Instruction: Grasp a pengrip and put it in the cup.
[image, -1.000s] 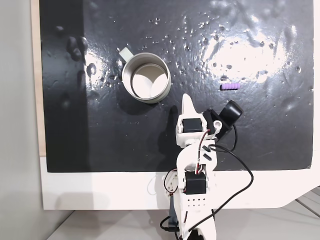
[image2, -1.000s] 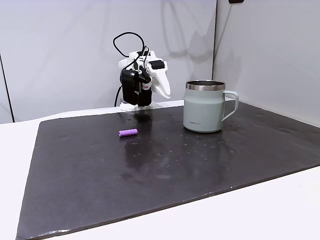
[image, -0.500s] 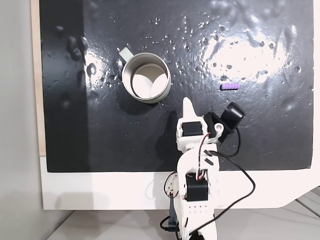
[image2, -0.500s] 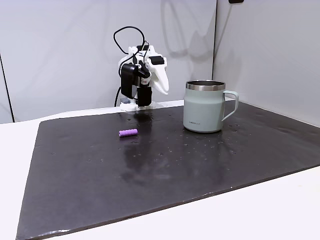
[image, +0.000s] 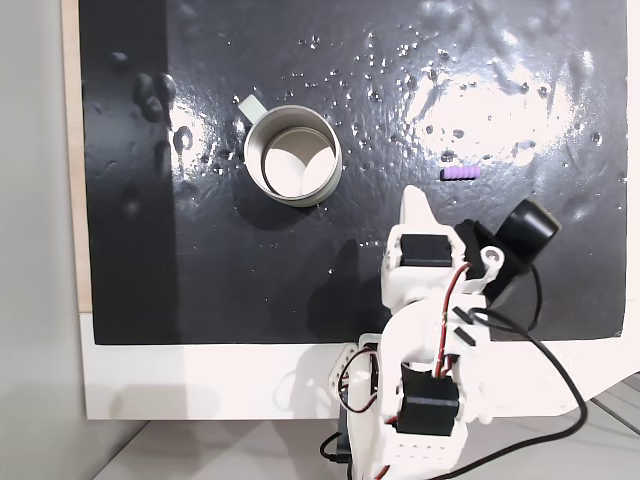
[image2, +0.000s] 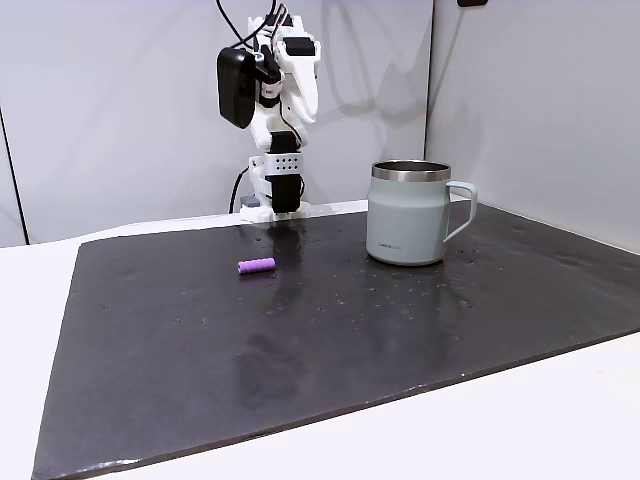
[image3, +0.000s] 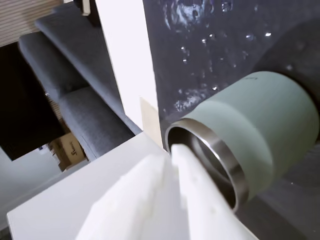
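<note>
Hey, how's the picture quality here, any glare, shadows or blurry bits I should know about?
In a fixed view from above, bright glare patches wash over the wet black mat near the tiny purple ribbed pengrip. In the side fixed view, lighting is even, with arm shadows on the wall. In the wrist view, the white end effector is soft-focused, the pale green metal cup sharper.

Closed jaws (white) overlap the cup rim.

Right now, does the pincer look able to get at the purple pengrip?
Probably yes. The pengrip lies alone on the dark mat, apart from the cup, and nothing stands between it and the raised, shut pincer.
</note>
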